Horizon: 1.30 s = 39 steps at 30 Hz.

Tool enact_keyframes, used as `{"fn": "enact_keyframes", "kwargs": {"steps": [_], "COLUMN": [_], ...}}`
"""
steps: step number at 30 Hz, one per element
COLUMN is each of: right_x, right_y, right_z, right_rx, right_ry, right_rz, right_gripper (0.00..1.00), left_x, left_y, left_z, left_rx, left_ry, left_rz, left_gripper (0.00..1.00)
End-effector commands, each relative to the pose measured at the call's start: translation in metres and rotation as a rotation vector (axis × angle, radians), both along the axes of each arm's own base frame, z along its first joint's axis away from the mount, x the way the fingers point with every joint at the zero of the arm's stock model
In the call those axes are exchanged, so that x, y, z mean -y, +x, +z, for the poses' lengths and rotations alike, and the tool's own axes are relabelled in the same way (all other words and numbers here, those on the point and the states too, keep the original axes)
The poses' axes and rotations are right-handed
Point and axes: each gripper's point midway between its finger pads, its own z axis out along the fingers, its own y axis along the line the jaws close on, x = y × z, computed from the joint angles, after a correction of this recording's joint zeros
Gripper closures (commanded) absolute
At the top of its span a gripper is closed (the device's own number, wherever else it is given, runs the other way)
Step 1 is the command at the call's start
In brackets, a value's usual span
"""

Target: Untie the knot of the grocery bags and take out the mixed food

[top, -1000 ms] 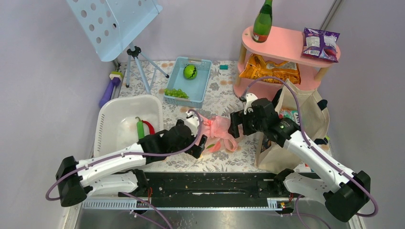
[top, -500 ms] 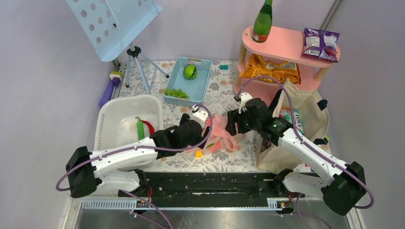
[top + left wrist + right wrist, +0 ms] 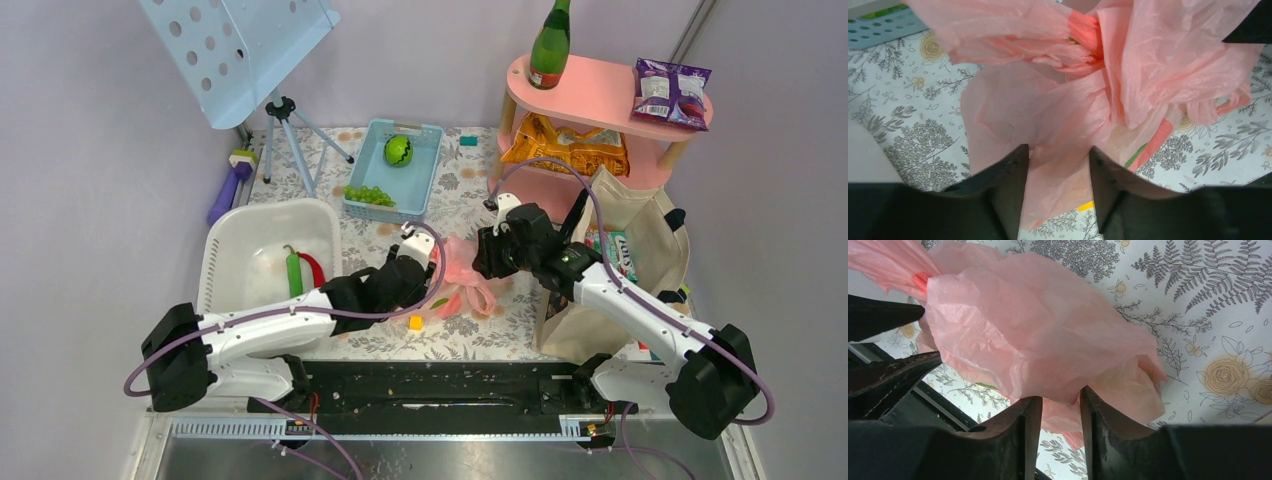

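Note:
The pink plastic bag (image 3: 462,272) lies knotted on the flowered cloth between my two grippers, and its knot (image 3: 1085,27) is bunched tight. My left gripper (image 3: 424,268) reaches in from the left. Its jaws (image 3: 1058,167) are partly open astride a loose flap of pink film. My right gripper (image 3: 486,256) comes from the right, jaws (image 3: 1060,402) narrowed but open around a fold of the same bag. A red-and-green packet (image 3: 1149,149) shows through the film. The beige tote (image 3: 640,235) stands at the right with snack packets (image 3: 610,246) in its mouth.
A white basin (image 3: 232,262) holding peppers is at the left and a blue basket (image 3: 424,172) stands behind. The pink shelf (image 3: 600,95) carries a green bottle (image 3: 550,42), a purple crisp packet (image 3: 672,92) and orange crisp packets (image 3: 570,150). A small yellow cube (image 3: 415,322) lies by the bag.
The left arm has pushed forward onto the bag. The right gripper has edged left towards it. Both pairs of jaws have narrowed around pink film.

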Motion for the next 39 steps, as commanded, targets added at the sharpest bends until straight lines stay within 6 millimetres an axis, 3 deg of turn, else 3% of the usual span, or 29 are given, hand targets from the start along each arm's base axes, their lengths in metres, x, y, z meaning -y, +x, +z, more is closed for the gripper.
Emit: {"fn": "enact_keyframes", "kwargs": {"steps": [1,6,9,17,22,27,31,32,33,37,39], "right_x": [-0.01,-0.01,-0.006,0.043,0.072,0.074,0.067,0.064,0.06,0.052,0.049], "right_y": [0.007,0.007,0.011,0.025,0.038,0.039,0.038,0.036,0.034,0.02,0.012], "right_z": [0.012,0.016,0.019,0.047,0.038,0.036,0.048,0.052,0.057,0.08,0.091], "right_rx": [0.04,0.04,0.053,0.116,0.113,0.058,0.07,0.074,0.082,0.133,0.165], "right_ry": [0.041,0.052,0.04,-0.131,-0.249,-0.221,-0.183,-0.164,-0.143,-0.056,-0.009], "right_rz": [0.001,-0.012,-0.046,-0.249,-0.349,-0.383,-0.354,-0.334,-0.304,-0.224,-0.196], "right_gripper": [0.67,1.0,1.0,1.0,1.0,1.0,1.0,0.98,0.9,0.38,0.24], "left_x": [0.008,0.006,0.006,-0.005,-0.023,-0.035,-0.03,-0.027,-0.023,-0.022,-0.027], "left_y": [0.01,0.014,0.017,0.03,0.037,0.031,0.03,0.029,0.029,0.036,0.046], "left_z": [0.005,0.009,0.014,0.051,0.052,0.056,0.067,0.069,0.071,0.074,0.076], "left_rx": [0.032,0.045,0.058,0.109,0.025,-0.044,-0.081,-0.085,-0.084,-0.05,-0.01], "left_ry": [-0.055,-0.083,-0.089,-0.144,-0.16,-0.12,-0.104,-0.097,-0.088,-0.028,0.003], "left_rz": [0.058,0.097,0.1,0.126,0.134,0.137,0.057,0.025,-0.005,-0.053,-0.029], "left_gripper": [0.62,0.84,1.0,1.0,1.0,1.0,1.0,1.0,1.0,1.0,1.0]}}
